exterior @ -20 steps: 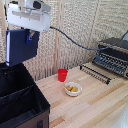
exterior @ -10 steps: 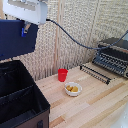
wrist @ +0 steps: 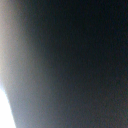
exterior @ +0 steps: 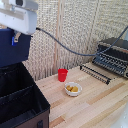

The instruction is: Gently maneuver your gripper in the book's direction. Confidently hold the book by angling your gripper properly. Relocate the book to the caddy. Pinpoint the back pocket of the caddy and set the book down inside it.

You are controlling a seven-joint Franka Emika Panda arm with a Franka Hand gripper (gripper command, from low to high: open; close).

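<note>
Upright, the book (exterior: 11,47) hangs clamped in the claw (exterior: 16,36) above the caddy (exterior: 20,97).

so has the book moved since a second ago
Yes. The book, hanging under the gripper, has shifted toward the exterior view's left and slightly lower, farther from the red cup, and now sits above the caddy.

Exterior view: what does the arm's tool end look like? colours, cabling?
The tool has a white, boxy body with a darker grey section on top. A dark cable trails from it toward the exterior view's right. A tan finger can be made out below the body, and no markings are legible.
</note>
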